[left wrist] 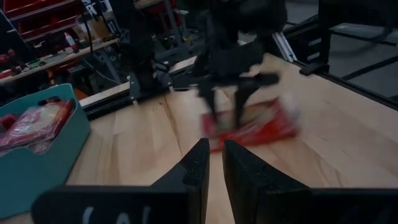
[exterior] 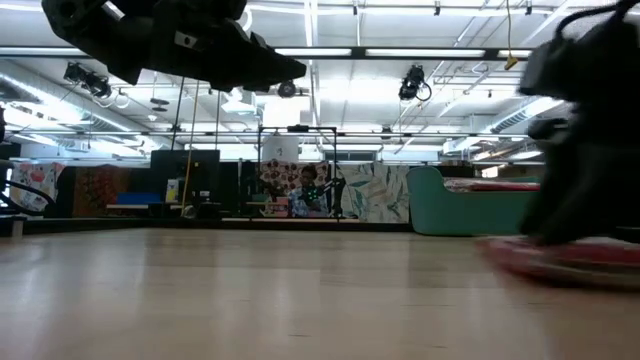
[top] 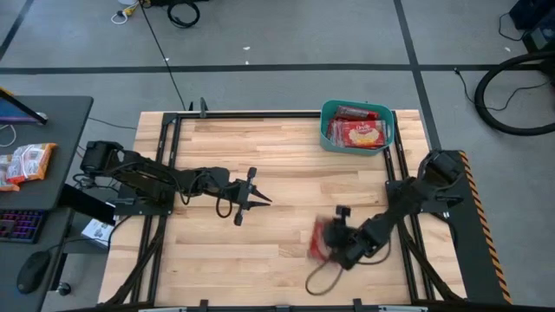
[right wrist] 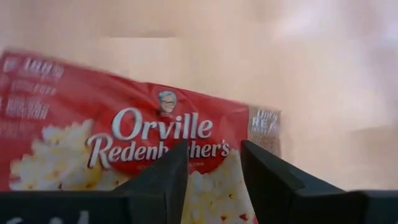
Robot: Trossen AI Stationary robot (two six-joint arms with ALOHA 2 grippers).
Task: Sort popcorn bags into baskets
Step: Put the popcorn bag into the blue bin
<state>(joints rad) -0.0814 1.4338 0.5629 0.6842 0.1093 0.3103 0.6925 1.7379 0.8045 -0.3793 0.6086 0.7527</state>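
Observation:
One red popcorn bag (top: pixel 323 240) lies flat on the wood near the table's near edge, right of centre; it also shows in the low view (exterior: pixel 565 258) and the left wrist view (left wrist: pixel 255 124). My right gripper (top: pixel 340 236) stands over it, open and pointing down, with both fingers over the printed face (right wrist: pixel 155 140). The teal basket (top: pixel 328 130) sits at the far right corner with several red bags (top: pixel 360 132) inside. My left gripper (top: pixel 264 199) hovers slightly open above the table's middle, well left of the bag. My right gripper comes at the bag's top face (left wrist: pixel 264 121) from above with its fingers (left wrist: pixel 212 102) spread. The bag lies flat on the table. Blur at the fingertips keeps me from telling whether they touch it.
A dark cable loop (top: pixel 323 279) trails on the wood by the near edge below the right arm. Black frame rails (top: pixel 169 147) run along the table's sides. A side desk (top: pixel 52 130) on the left carries more packets (top: pixel 26 163), a keyboard and a mouse.

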